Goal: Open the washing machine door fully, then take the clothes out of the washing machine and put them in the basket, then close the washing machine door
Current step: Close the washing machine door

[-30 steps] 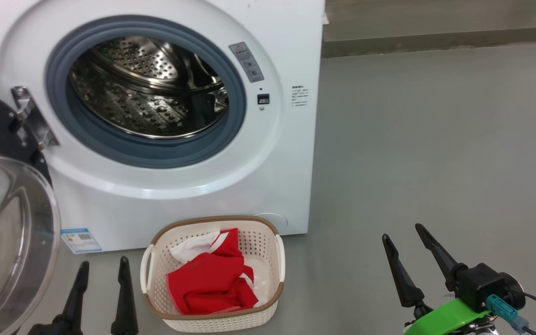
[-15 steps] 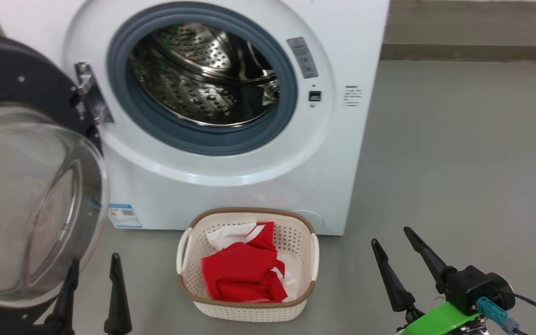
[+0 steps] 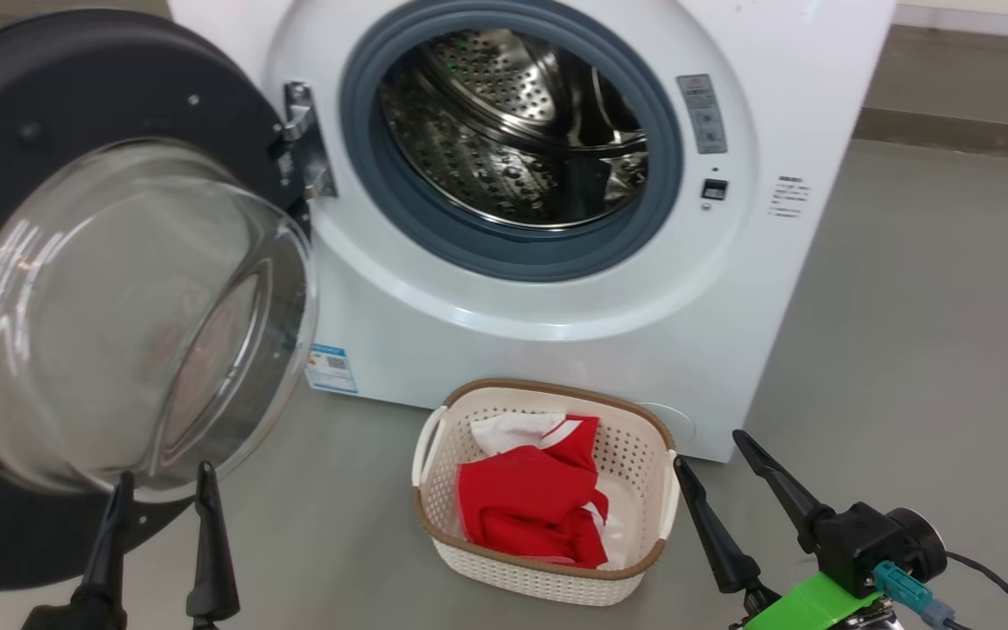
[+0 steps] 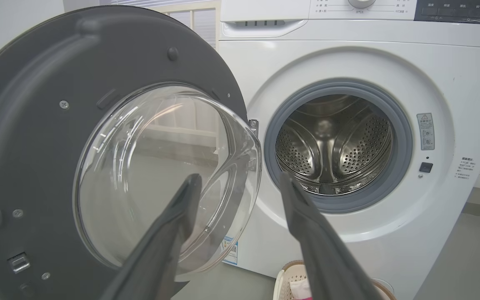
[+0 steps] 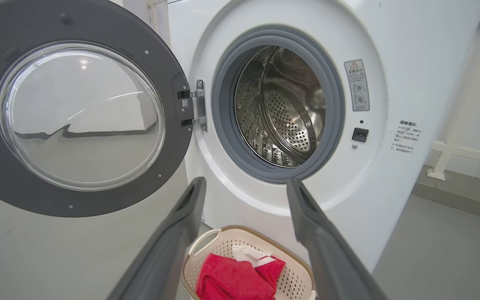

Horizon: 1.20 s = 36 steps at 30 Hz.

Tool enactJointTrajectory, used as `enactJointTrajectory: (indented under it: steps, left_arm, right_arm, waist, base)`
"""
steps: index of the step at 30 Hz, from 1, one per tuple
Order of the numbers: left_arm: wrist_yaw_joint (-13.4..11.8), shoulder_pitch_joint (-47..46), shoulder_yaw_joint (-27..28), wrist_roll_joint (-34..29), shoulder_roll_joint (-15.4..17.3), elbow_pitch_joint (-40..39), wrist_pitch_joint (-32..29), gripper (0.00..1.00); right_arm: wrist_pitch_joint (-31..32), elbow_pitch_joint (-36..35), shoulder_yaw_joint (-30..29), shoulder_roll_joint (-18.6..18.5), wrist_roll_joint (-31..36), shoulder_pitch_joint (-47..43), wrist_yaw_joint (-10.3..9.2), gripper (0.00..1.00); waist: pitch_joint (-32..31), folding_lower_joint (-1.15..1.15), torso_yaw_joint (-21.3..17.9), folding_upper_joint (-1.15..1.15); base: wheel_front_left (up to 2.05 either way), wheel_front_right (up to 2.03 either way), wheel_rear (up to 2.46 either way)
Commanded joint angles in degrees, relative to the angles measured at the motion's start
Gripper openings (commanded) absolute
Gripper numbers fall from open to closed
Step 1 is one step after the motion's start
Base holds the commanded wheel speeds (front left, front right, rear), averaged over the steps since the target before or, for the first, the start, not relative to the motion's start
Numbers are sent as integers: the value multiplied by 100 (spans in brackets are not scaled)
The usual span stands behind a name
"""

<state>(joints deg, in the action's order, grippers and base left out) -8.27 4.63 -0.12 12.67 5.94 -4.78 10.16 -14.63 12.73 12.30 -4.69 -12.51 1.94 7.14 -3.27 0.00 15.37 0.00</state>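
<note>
Two steps looking done: clothes (image 3: 526,507) in basket (image 3: 635,564) by washer (image 3: 556,350). Door (image 3: 75,87) is being lined up for pushing shut, left gripper (image 3: 163,472) and right gripper (image 3: 707,448) gaping empty.

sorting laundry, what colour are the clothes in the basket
The clothes are red with white trim; head view.

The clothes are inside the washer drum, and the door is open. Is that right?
Not quite. The clothes are in the basket in front of the washer, not in the drum, where nothing red shows. The head view shows it. The door is open, as you said.
</note>
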Motion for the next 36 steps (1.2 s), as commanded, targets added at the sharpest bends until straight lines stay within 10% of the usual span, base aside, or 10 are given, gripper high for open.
enactJointTrajectory:
  steps: [1,32,35,36]
  left_arm:
    - [-38,-92,170,-75,88,-196,-5,100]
    - [-266,52,110,-248,306,-369,-179,100]
    - [-311,95,97,-312,339,-389,-211,0]
    - [-311,95,97,-312,339,-389,-211,0]
  right_arm:
    - [-37,-173,149,-37,11,276,35,100]
    - [-37,-258,369,-10,-30,323,35,100]
    - [-37,-245,392,-10,-32,317,35,100]
    - [-37,-245,392,-10,-32,317,35,100]
  waist:
    - [-4,0,214,0]
    - [-111,0,855,0]
    - [-126,0,845,0]
    - [-126,0,845,0]
  base:
    - [0,0,0]
    - [0,0,0]
    - [0,0,0]
    - [0,0,0]
